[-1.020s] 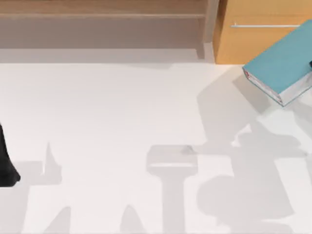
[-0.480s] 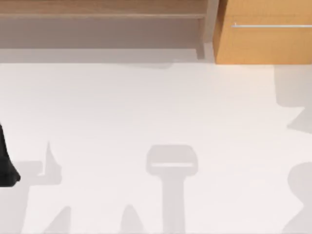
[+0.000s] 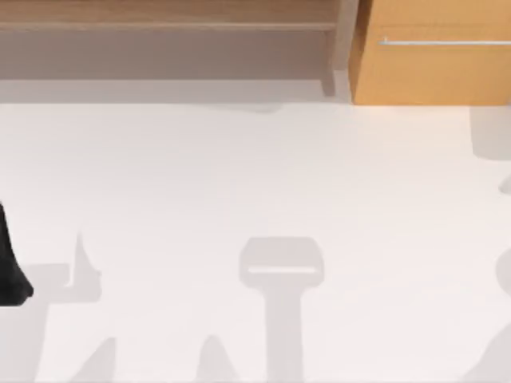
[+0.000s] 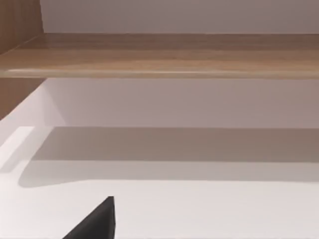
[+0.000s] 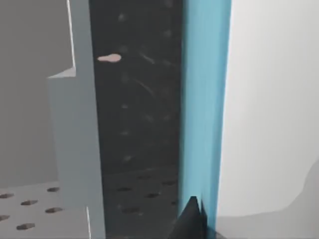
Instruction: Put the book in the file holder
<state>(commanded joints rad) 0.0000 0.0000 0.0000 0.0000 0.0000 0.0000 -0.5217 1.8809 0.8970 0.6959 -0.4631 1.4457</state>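
Right tool: a dark fingertip of the right tool sits against the lower end of the book in the right wrist view; whether the fingers are clamped on it or just beside it cannot be told.
Book: a narrow teal-blue strip, edge-on and standing upright, pale worktop on one side of it and a dark slot on the other.
File holder: the file holder shows a grey upright divider and a perforated grey floor, with the dark compartment between divider and book; the book's edge lines that compartment's open side.
Progress: judged from this, the carry is done and the book is at the holder, either going in or just seated; release and withdrawal look to be what is left.
Left tool: a black piece of the left arm rests at the worktop's left edge, parked; a dark tip of the left tool shows in its wrist view, its opening not discernible.
Far side: a wooden shelf and an orange-brown drawer cabinet line the worktop's far edge.
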